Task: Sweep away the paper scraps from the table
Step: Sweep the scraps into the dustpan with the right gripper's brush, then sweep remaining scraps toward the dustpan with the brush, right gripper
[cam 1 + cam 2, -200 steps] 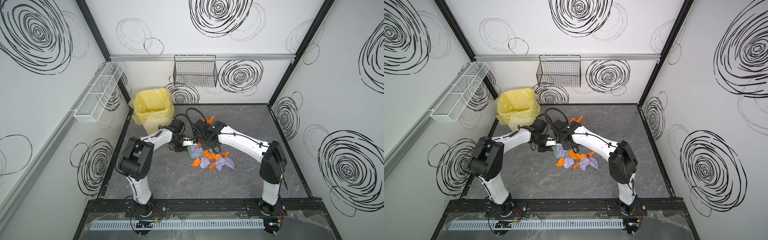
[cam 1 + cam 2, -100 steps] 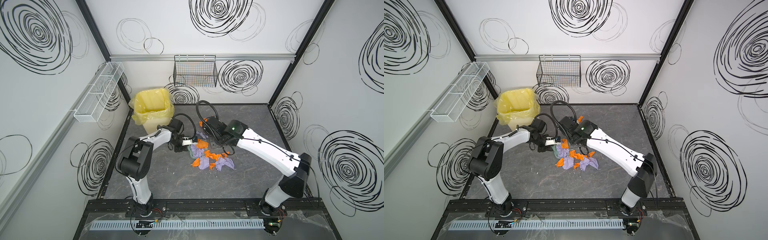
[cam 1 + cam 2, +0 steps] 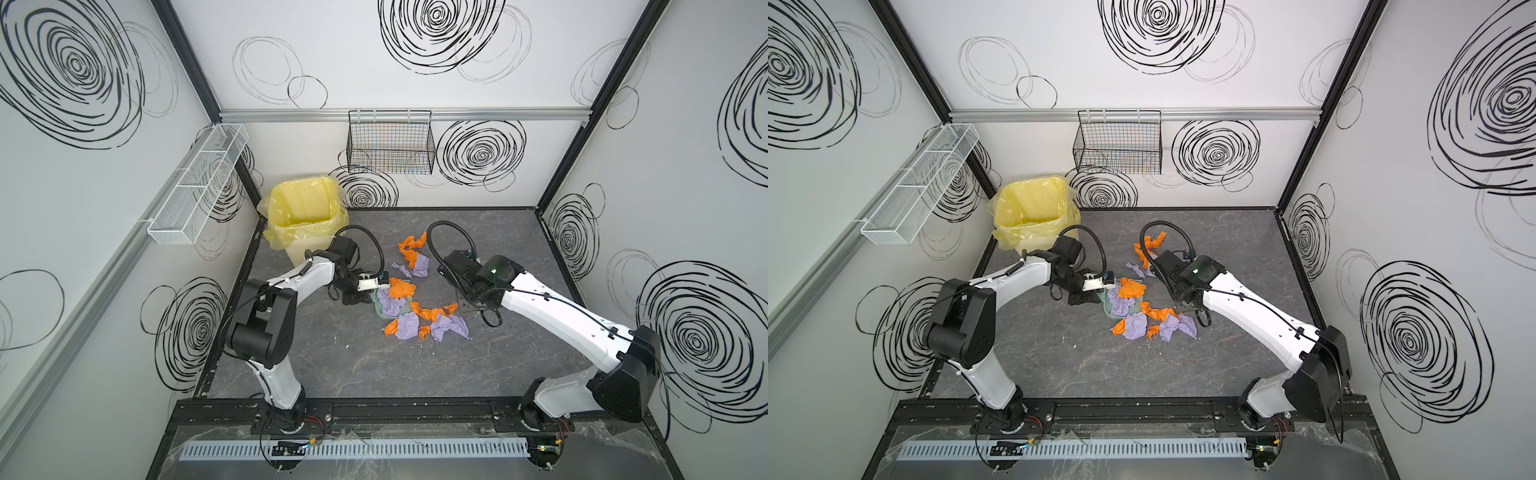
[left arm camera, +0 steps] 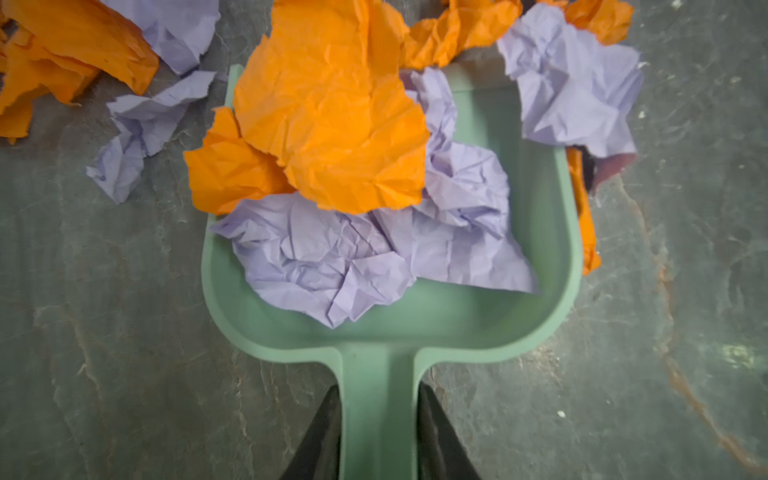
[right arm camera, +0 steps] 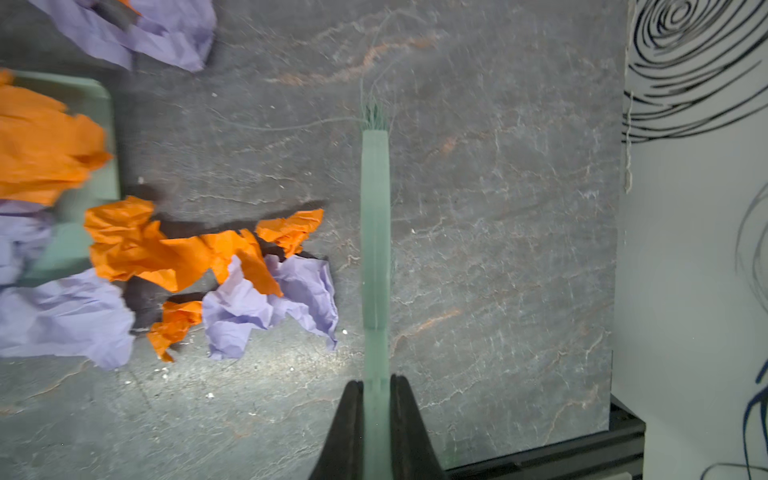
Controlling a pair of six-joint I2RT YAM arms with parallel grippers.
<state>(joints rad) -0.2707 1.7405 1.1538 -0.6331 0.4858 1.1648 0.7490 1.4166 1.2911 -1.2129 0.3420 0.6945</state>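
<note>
The dark grey counter is enclosed by white walls with black swirls; the paper scraps are heaped near its middle, some inside a green dustpan; the left pincer is clamped on its handle; the right pincer is clamped on a green brush.

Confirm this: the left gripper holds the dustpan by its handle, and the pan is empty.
Not empty: orange and purple scraps lie in the dustpan, as the left wrist view shows. The left gripper does hold it by its handle.
</note>
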